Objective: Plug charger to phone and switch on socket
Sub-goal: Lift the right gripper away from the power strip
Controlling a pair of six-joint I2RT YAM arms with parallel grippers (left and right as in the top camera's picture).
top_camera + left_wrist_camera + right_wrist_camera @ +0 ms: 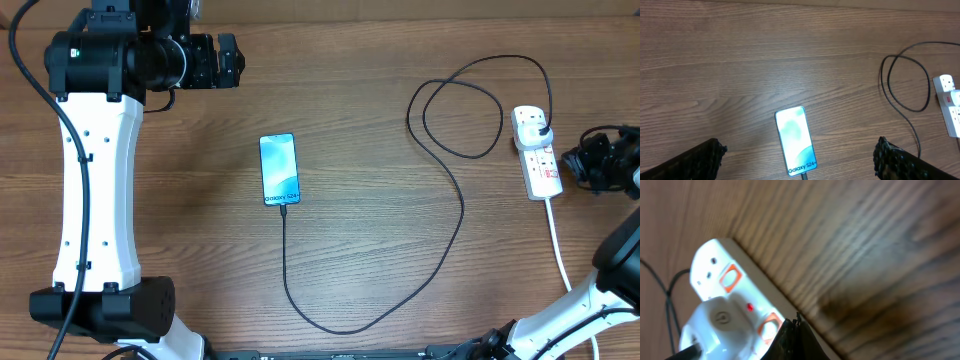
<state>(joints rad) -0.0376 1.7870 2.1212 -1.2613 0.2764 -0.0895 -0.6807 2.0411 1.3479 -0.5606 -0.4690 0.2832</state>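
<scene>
The phone (279, 183) lies screen-up in the middle of the wooden table (200, 220). The charger (285, 250) meets its near end and loops right to its plug head (541, 127), which is seated in the white power strip (537, 165). The right gripper (792, 339) is pinched closed on nothing, its tip at the strip's edge beside a red switch (767, 325). The left gripper (232, 62) hangs at the far left, spread wide and empty.
</scene>
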